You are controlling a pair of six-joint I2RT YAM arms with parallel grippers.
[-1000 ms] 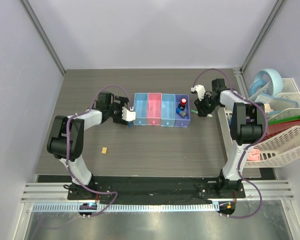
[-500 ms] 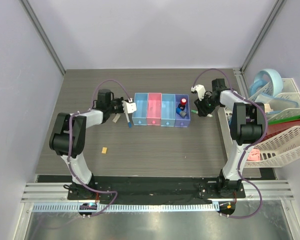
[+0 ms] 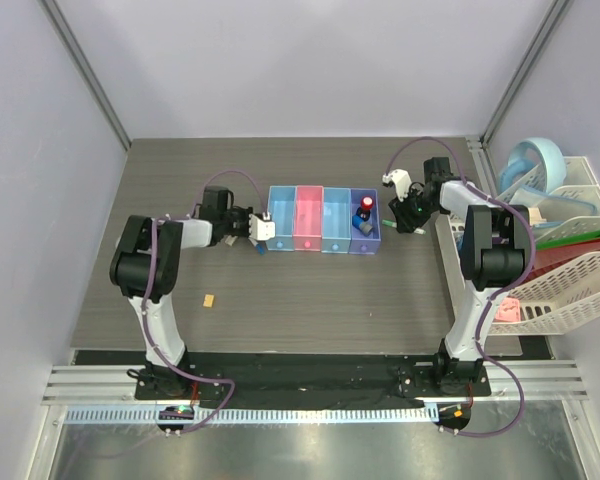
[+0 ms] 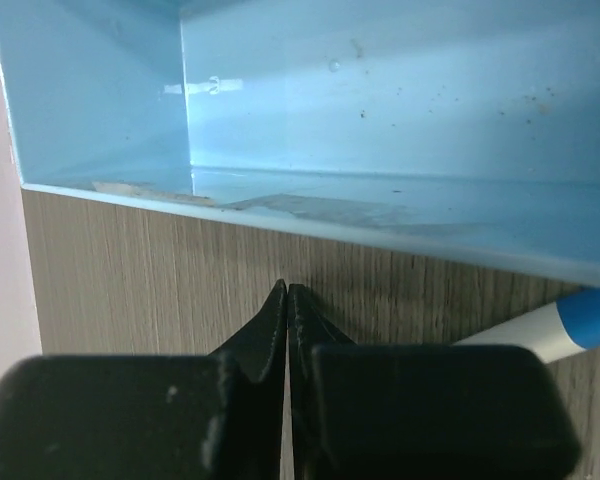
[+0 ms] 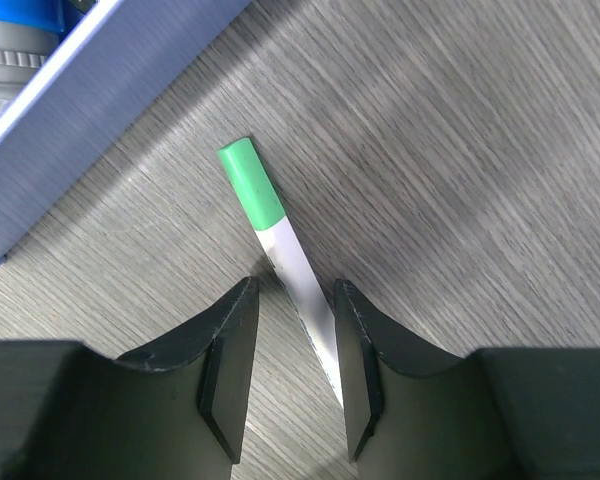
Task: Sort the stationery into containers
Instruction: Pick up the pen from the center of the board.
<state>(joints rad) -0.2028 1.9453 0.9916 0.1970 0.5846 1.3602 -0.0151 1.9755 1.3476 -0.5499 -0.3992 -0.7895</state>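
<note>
At bottom centre, right wrist view, straddles green-tipped pen (image 5: pixel 286 250) with right tool (image 5: pixel 292 292) parted. Likely light, stiff, slick, roll-prone; best pinched mid-barrel. Left tool (image 4: pixel 288 292) together, empty.

Cut off at the left wrist view's right edge: blue-capped pen (image 4: pixel 560 325), cap end only. Lost behind a finger of the right claw (image 5: pixel 295 290): back end of the green-tipped pen (image 5: pixel 270 215).
</note>
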